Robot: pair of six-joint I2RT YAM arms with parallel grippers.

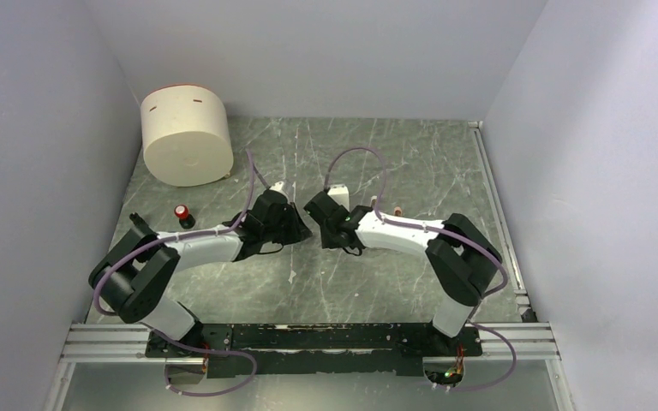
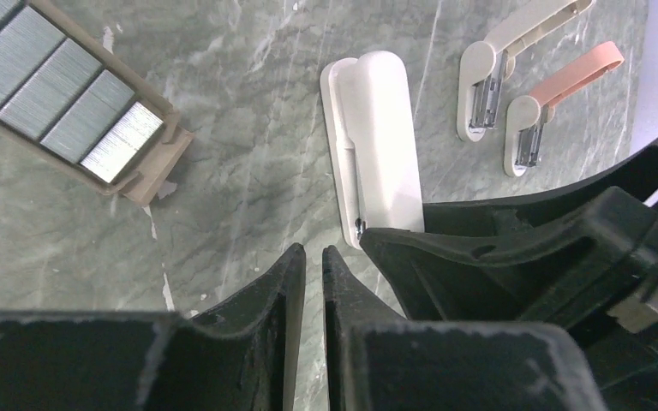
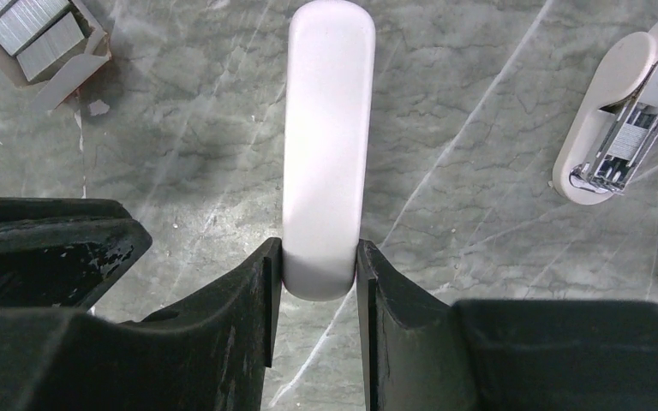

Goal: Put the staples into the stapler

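The stapler [image 3: 328,145], a slim white bar, lies on the grey marble table. My right gripper [image 3: 319,247] is shut on its near rounded end. It also shows in the left wrist view [image 2: 373,145], with the right gripper [image 2: 523,248] over its near end. My left gripper [image 2: 314,253] is shut and empty, just left of the stapler's near end. Its tips hover over bare table. The staples [image 2: 60,81] are several grey blocks in an open cardboard box, to the far left; a corner of them shows in the right wrist view [image 3: 34,30]. In the top view both grippers [image 1: 308,221] meet mid-table.
A short cream stubby piece [image 2: 493,73] with a metal channel and a pink stubby piece [image 2: 557,94] lie right of the stapler. A round cream container [image 1: 185,133] stands at the back left. A small red-and-black object [image 1: 183,211] sits by the left arm.
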